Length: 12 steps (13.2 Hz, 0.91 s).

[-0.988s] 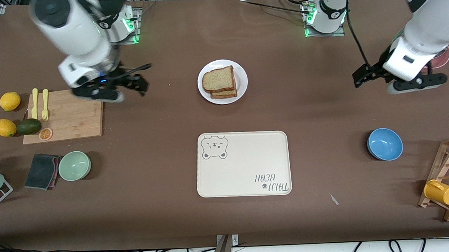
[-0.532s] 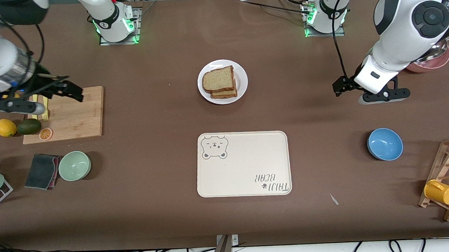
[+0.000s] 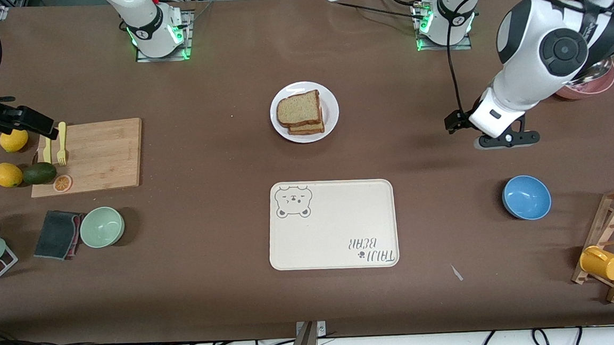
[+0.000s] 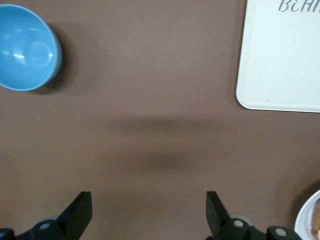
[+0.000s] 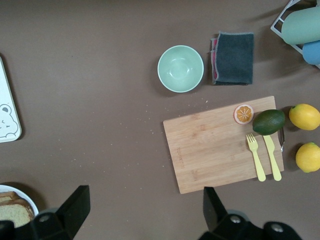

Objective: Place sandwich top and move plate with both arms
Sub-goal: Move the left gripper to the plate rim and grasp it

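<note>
The plate (image 3: 304, 112) sits mid-counter (image 3: 221, 162), between the two arm bases and farther from the front camera than the tray (image 3: 332, 224). On it the sandwich top (image 3: 298, 108) lies over a lower slice, hiding all but that slice's crust edge.

The right gripper (image 3: 2, 119) is up over the right arm's end of the counter, above the cutting board's (image 3: 86, 156) edge near a lemon (image 3: 13, 138). In the front view it is cut off by the frame edge. The right wrist view shows its fingers (image 5: 75, 205) spread wide with nothing between them. That view also takes in the green bowl (image 5: 180, 68), the grey cloth (image 5: 232, 58), the fork (image 5: 255, 156), the avocado (image 5: 269, 121) and an orange slice (image 5: 243, 114). Only a sliver of plate and bread shows in its corner.

The left gripper (image 3: 461, 125) hangs over bare counter between the plate and the left arm's end, with the blue bowl (image 3: 526, 197) nearer the front camera. In the front view the wrist covers most of it. The left wrist view shows its fingers (image 4: 80, 212) wide apart and empty. That view cuts off the tray corner (image 4: 280, 60) and catches only a thin plate rim. A pink bowl (image 3: 592, 83) is partly hidden by the left arm.
</note>
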Each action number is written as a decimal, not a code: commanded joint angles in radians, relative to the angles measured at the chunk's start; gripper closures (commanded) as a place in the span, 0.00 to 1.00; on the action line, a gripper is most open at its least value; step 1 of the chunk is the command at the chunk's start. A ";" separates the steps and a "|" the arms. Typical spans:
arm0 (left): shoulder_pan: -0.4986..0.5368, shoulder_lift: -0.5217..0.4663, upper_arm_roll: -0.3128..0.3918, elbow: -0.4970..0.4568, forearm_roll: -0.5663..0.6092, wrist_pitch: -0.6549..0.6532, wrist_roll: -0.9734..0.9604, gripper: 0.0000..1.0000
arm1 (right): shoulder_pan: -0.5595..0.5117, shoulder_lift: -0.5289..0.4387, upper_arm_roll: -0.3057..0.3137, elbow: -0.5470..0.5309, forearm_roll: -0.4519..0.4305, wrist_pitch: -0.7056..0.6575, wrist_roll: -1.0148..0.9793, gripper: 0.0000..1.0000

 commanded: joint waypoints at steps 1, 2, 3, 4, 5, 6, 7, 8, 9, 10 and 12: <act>-0.005 0.012 0.000 -0.037 -0.053 0.051 0.026 0.00 | -0.043 0.019 0.017 0.038 0.002 -0.025 -0.104 0.00; -0.008 0.014 0.000 -0.065 -0.054 0.088 0.026 0.00 | -0.045 0.018 0.016 0.038 0.007 -0.025 -0.107 0.00; -0.017 0.015 -0.001 -0.104 -0.054 0.143 0.026 0.00 | -0.045 0.016 0.016 0.031 0.014 -0.030 -0.101 0.00; -0.025 0.015 -0.003 -0.153 -0.056 0.207 0.026 0.00 | -0.048 0.021 0.017 0.035 0.028 -0.045 -0.110 0.00; -0.040 0.032 -0.005 -0.206 -0.057 0.279 0.026 0.00 | -0.052 0.030 0.016 0.035 0.034 -0.057 -0.118 0.00; -0.058 0.044 -0.012 -0.251 -0.071 0.341 0.026 0.00 | -0.051 0.027 0.016 0.029 0.034 -0.062 -0.124 0.00; -0.063 0.060 -0.027 -0.271 -0.094 0.361 0.026 0.00 | -0.051 0.027 0.016 0.030 0.034 -0.068 -0.129 0.00; -0.065 0.064 -0.043 -0.277 -0.099 0.363 0.024 0.00 | -0.051 0.025 0.014 0.029 0.033 -0.073 -0.139 0.00; -0.063 0.064 -0.054 -0.291 -0.100 0.366 0.024 0.00 | -0.051 0.025 0.011 0.030 0.033 -0.083 -0.156 0.00; -0.066 0.069 -0.054 -0.303 -0.117 0.372 0.024 0.00 | -0.049 0.025 0.014 0.029 0.033 -0.085 -0.159 0.00; -0.121 0.096 -0.055 -0.337 -0.325 0.424 0.027 0.00 | -0.033 0.027 0.021 0.030 0.024 -0.077 -0.149 0.00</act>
